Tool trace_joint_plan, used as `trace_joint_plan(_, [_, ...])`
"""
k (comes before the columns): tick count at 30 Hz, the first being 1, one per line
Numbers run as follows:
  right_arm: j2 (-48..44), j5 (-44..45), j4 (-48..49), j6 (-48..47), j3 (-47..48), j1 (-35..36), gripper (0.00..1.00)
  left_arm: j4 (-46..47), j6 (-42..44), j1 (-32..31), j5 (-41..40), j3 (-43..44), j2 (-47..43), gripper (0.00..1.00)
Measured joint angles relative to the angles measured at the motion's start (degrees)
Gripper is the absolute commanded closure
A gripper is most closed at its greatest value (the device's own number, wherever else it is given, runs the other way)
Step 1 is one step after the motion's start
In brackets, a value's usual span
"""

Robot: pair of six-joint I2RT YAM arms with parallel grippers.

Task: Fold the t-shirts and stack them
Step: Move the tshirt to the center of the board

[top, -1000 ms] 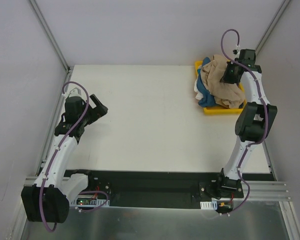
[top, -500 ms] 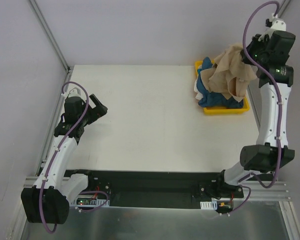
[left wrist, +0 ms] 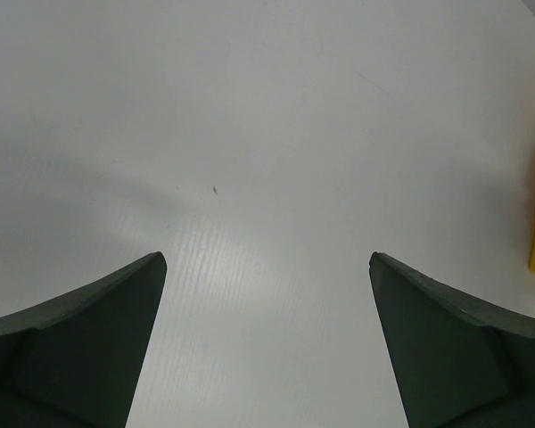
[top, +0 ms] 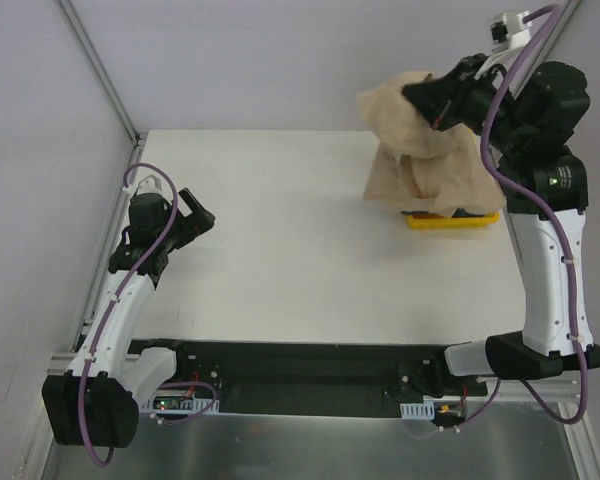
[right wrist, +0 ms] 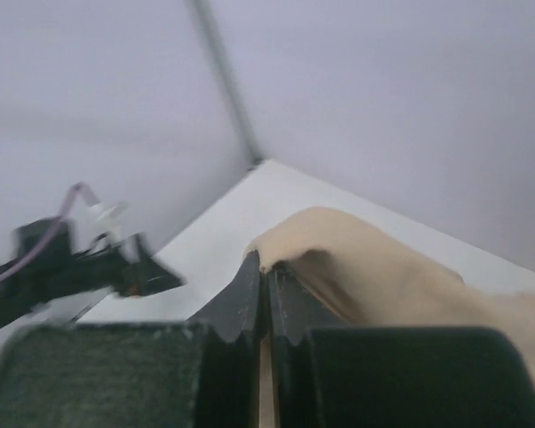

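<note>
The white table [top: 300,250] is matte with a faint ribbed grain. A yellow tray [top: 452,220] sits directly on it at the far right corner; only the tray's near rim shows.

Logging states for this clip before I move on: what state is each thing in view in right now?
Right tool: shut on the tan shirt, raised high.
Tan shirt: hanging bunched from the right tool, over the tray.
Left tool: open, empty, over the table.
Tray: on the table's far right, mostly hidden by the tan shirt.
</note>
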Motion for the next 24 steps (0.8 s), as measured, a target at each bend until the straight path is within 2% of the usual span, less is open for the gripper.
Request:
trace_joint_plan(6, [-1.2,-12.4,2.6,1.9,0.9,15.5,0.99,0.0,-0.3,0.0,-1.1,0.0,0.4,0.01])
trace_joint_plan(10, [-1.9,-15.0,2.9,0.8,-0.2,19.6,0.99,0.0,-0.5,0.0,-1.2,0.0,0.3,0.01])
trace_joint_plan(13, [-5.6,-9.8,3.0,-2.0,-7.0,19.8,0.99,0.0,-1.1,0.0,-1.5,-0.1,-0.3,0.01])
trace_joint_plan(18, [-14.6,11.3,1.7,-6.6,-27.2,19.2,0.99,-1.1,-2.0,0.0,-4.1,-0.7,-3.5,0.01])
trace_joint_plan(19, [-15.3,16.2,0.8,-7.0,-30.8,18.4,0.96,-1.3,-2.3,0.0,-4.6,-0.7,-4.0,0.01])
trace_joint_plan(20, [-15.1,21.1,-0.1,-7.1,-34.4,17.4,0.77,-1.4,-2.5,0.0,-5.0,-0.7,-4.2,0.01])
trace_joint_plan(22, [-13.0,26.4,-2.1,-7.0,-38.4,13.6,0.53,-1.4,-3.2,0.0,-6.0,-0.7,-4.4,0.01])
trace_joint_plan(23, [-10.9,28.5,-3.8,-6.9,-39.8,11.6,0.37,-1.4,-3.4,0.0,-6.2,-0.7,-4.3,0.01])
trace_joint_plan(24, [-8.4,30.0,-5.7,-6.9,-40.3,9.7,0.32,-1.5,-3.6,0.0,-6.3,-0.7,-4.1,0.01])
